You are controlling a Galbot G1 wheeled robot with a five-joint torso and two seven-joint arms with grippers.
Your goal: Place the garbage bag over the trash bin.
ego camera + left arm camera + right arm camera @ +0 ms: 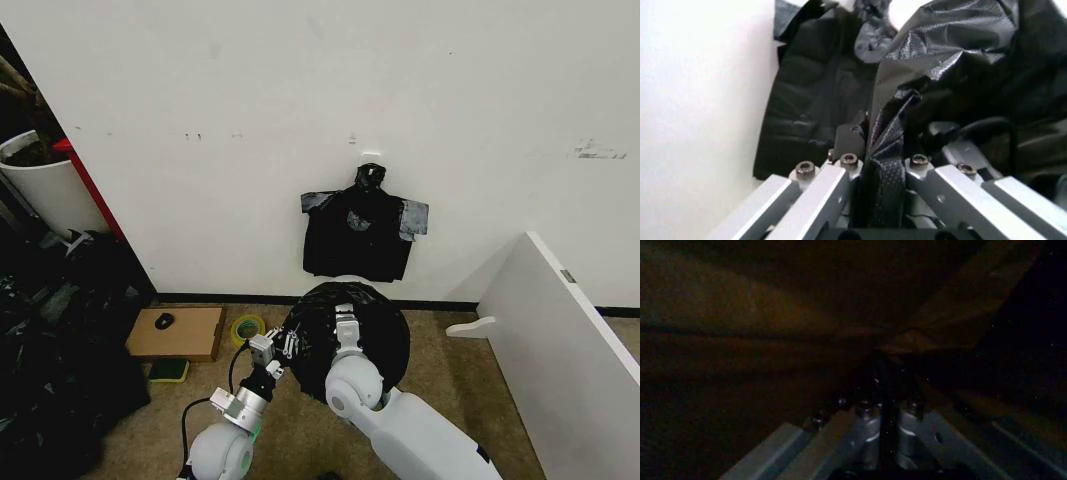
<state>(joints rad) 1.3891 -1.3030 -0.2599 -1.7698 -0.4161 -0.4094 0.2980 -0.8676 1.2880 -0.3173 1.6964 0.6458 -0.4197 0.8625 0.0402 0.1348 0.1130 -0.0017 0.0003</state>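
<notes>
The glossy black garbage bag (375, 335) lies domed over the trash bin by the wall. Only a pale sliver of the trash bin's rim (350, 279) shows at the back. My left gripper (286, 344) is at the bag's left edge, and in the left wrist view this gripper (883, 145) is shut on a crumpled fold of the garbage bag (960, 55). My right gripper (346, 325) reaches inside the bag near its middle. In the dark right wrist view that gripper (883, 365) has its fingers together, with film (933, 340) bunched at the tips.
A flat black bundle (358, 235) with grey tabs hangs on the wall just behind the bin. On the floor to the left are a cardboard box (190, 335), a tape roll (247, 327) and a heap of dark bags (50, 340). A white board (560, 340) leans at the right.
</notes>
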